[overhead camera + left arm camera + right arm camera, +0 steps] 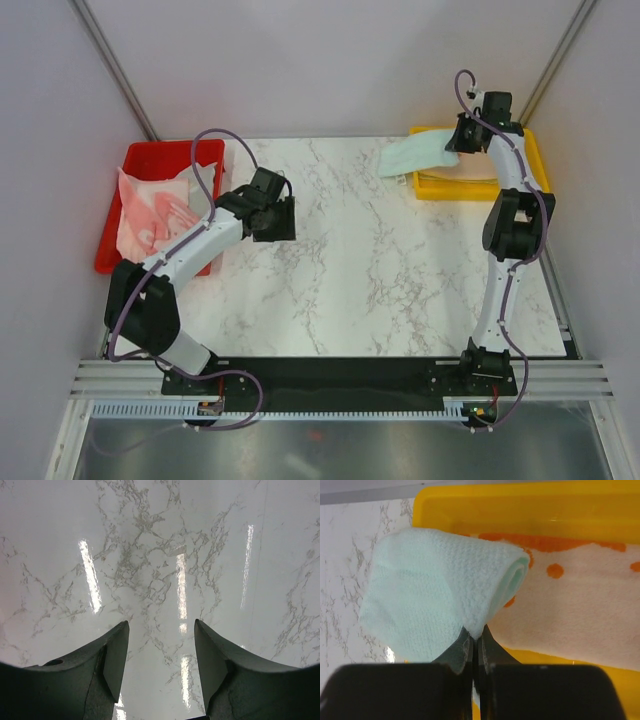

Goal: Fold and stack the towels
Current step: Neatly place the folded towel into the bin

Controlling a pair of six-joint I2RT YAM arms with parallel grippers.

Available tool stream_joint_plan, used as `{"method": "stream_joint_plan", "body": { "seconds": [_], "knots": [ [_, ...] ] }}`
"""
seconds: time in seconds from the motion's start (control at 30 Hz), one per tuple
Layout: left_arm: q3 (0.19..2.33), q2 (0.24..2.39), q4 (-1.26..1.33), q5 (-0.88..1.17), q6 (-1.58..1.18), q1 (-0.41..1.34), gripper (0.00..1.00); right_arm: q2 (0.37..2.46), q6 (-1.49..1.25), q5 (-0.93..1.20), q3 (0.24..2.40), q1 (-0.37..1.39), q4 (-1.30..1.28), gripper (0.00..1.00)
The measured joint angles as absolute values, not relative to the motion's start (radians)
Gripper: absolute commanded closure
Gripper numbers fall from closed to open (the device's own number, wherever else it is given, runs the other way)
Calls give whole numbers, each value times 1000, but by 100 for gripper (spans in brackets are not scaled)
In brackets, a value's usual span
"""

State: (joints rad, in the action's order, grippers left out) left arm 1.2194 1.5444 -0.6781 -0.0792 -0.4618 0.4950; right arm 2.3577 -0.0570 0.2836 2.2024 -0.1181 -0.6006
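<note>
Pinching the mint towel (430, 595) by one edge, your right gripper (475, 639) is clamped on it over the yellow tray (520, 510). A cream towel (580, 610) lies in that tray. The pink towel (150, 210) sits in the red tray (150, 152). Your left gripper (161, 630) hangs over the table (150, 540), fingers apart.

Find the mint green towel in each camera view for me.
Top external: mint green towel upper right, draped over the yellow tray's left rim.
Left wrist: not in it; only the marble table below the open left jaws.
Right wrist: centre-left, pinched in the shut right jaws.
Shared landmark: the yellow tray, in top and right wrist views.
</note>
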Motion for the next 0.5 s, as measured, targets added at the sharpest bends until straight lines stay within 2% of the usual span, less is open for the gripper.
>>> {"method": "stream_joint_plan", "body": {
  "seconds": [0.5],
  "knots": [
    [1220,1576,-680,-68,-453,495,37,2387,-65,352,2307,-247,-593,100]
  ]
}}
